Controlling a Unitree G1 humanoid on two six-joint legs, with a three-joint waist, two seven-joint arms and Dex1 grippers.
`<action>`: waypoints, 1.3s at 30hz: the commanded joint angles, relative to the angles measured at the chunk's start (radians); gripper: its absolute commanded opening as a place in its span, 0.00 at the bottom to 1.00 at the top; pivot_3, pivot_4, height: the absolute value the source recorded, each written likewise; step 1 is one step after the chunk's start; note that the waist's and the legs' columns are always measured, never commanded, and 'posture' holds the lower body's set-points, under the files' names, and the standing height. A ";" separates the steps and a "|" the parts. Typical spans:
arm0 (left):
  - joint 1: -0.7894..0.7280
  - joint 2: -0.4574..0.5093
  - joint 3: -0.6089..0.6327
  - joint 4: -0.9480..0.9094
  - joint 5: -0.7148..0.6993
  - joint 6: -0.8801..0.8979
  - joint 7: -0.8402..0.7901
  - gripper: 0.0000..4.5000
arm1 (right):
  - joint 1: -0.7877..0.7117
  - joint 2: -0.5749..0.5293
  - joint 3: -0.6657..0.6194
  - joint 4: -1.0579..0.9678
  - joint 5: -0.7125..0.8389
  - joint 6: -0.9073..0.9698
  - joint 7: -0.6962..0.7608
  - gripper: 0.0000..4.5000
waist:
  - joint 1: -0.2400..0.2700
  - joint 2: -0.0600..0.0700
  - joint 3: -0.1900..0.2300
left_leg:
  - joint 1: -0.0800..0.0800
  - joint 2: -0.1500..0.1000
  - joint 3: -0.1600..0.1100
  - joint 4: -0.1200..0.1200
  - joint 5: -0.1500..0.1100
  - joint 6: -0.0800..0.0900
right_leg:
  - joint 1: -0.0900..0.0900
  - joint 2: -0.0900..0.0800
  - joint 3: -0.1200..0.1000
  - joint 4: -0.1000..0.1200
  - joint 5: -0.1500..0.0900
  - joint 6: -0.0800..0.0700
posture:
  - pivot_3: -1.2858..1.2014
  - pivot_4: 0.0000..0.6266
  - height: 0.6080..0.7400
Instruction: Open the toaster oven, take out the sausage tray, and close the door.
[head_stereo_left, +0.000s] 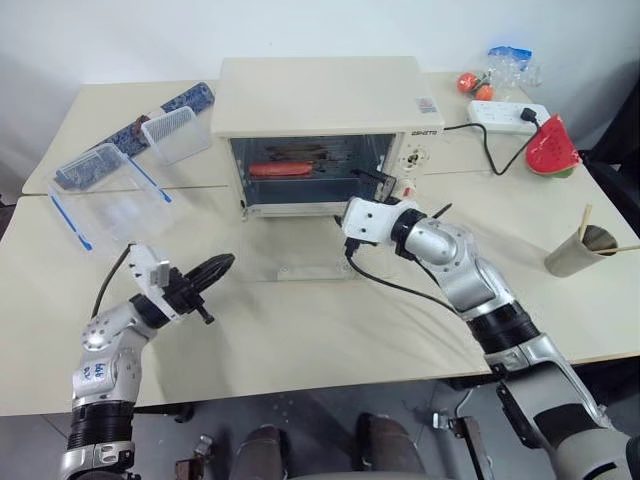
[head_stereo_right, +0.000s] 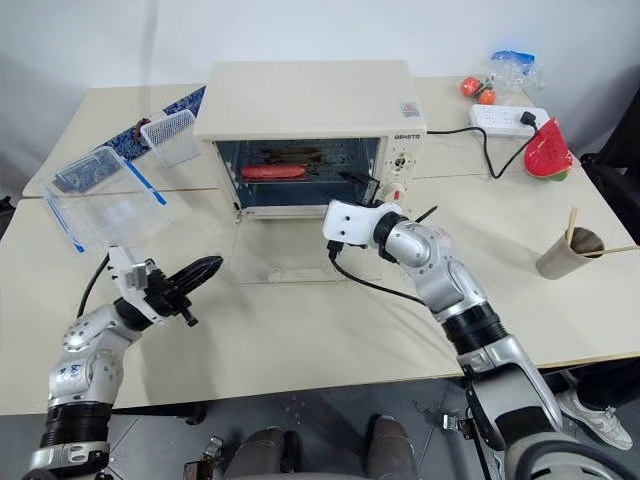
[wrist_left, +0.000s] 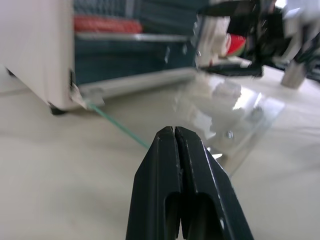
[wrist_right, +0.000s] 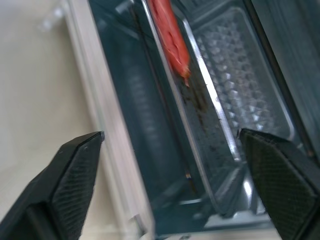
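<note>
Nearest the camera, the left gripper (head_stereo_left: 215, 268) hangs over the counter (head_stereo_left: 300, 330) with its two fingers clenched on nothing, pointing toward the oven (head_stereo_left: 320, 100). One oven stands at the back of the counter, its front facing the robot. Its door (head_stereo_right: 300, 255) lies folded down flat, glass showing the counter beneath. Inside, one tray (wrist_right: 235, 100) sits on the rack, long axis running side to side across the opening. One red sausage (head_stereo_left: 283, 169) lies on it along that same axis, toward the oven's left. The right gripper (head_stereo_left: 378, 183) is level at the opening's right end, fingers spread wide, grasping nothing, pointed into the cavity.
</note>
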 joint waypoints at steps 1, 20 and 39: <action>0.056 0.013 0.088 -0.135 -0.114 0.051 0.032 0.01 | -0.092 0.021 0.044 0.083 -0.123 -0.031 -0.145 1.00 | -0.008 0.000 0.000 | 0.000 0.000 0.000 0.000 0.000 0.000 | -0.001 0.000 0.001 0.000 0.000 0.000 | 0.52 0.24 1.00; 0.198 -0.007 0.165 -0.344 -0.177 0.132 0.213 1.00 | -0.280 0.195 0.126 0.425 -0.247 -0.005 -0.343 0.56 | -0.025 0.000 0.000 | -0.003 0.001 0.001 -0.001 0.000 -0.001 | -0.007 0.000 0.001 0.005 0.000 0.000 | 0.52 0.24 1.00; 0.140 0.016 0.149 -0.306 -0.184 0.145 0.199 1.00 | -0.246 0.165 0.140 0.269 -0.285 0.007 -0.272 0.01 | -0.027 -0.001 -0.001 | -0.010 0.001 0.000 0.000 0.000 -0.001 | -0.013 0.000 0.000 0.005 0.000 0.000 | 0.52 0.24 1.00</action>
